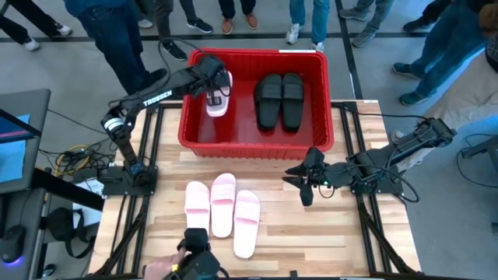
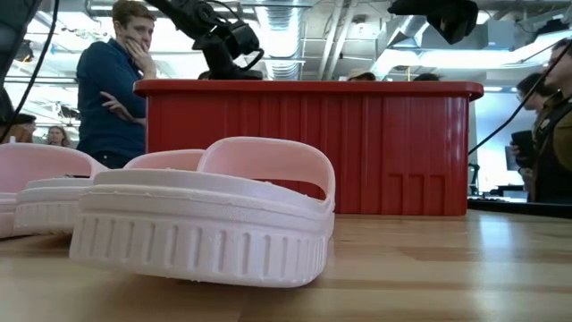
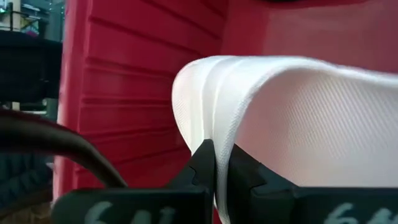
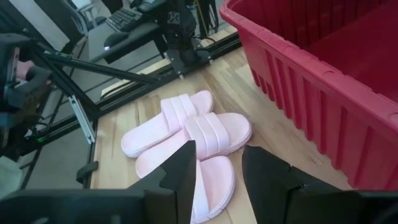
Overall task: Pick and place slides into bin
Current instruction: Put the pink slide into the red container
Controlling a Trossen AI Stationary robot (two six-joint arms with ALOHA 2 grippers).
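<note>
Now my left gripper (image 1: pixel 218 95) pinches the strap of a pale pink foam slide (image 1: pixel 217 102), hanging inside the big red plastic bin (image 1: pixel 257 144), beside two black rubber slides (image 1: pixel 280 99). I should lower it flat before letting go. My right gripper (image 1: pixel 305 185) waits open nearby; three pink slides (image 1: pixel 222 206) lie beyond it.

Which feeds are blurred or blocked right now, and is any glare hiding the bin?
Left wrist view: the held pink slide fills the right of the frame, softly blurred at its top edge. Low view: a pink slide close to the lens blocks the lower left; bright backlight sits behind the bin, which stays readable. High view: even light, no glare on the bin.
</note>
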